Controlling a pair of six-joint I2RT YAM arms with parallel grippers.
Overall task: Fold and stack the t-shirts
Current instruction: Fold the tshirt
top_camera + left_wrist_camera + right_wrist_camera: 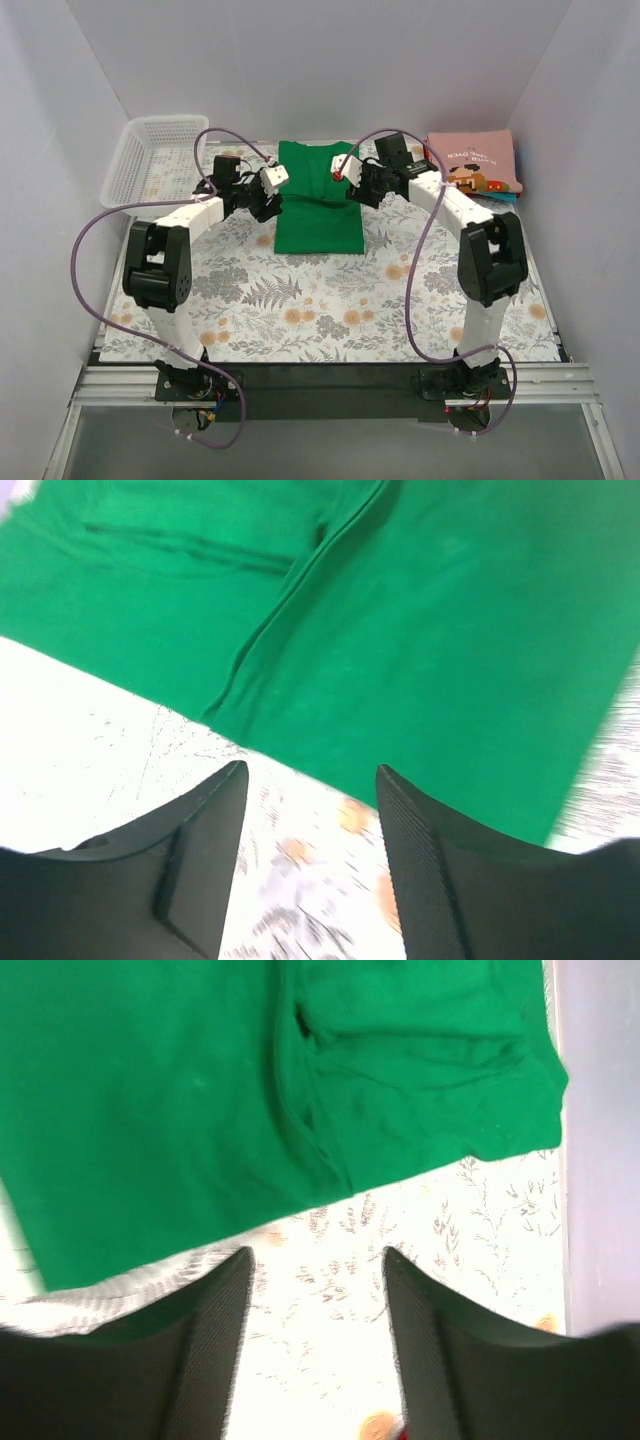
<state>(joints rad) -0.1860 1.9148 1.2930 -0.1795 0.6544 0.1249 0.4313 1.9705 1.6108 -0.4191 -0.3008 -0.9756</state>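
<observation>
Green t-shirt is lying flat at the middle of the table, toward the far side. It is already narrowed into a long panel with the sleeves turned in. Its long axis is running near-to-far, away from the arm bases.

Left claw is hanging at the shirt's left long edge and right claw at its right long edge, so the cloth is sitting between them. Neither arm is nearer; each is flanking its own side.

Left wrist view: left claw is standing partly open with nothing between the fingers, only floral table showing in the gap. The green t-shirt is lying just ahead of the tips.

Right wrist view: right claw is likewise spread and gripping nothing, and the green t-shirt is lying just beyond it.

Pink t-shirt is resting folded at the far right corner. A sliver of teal t-shirt is peeking from under it. White basket is sitting far left, well apart.

Judgement: the side folds are looking finished. The coming move is likely depending on both claws taking one short end and carrying it along the long axis.
</observation>
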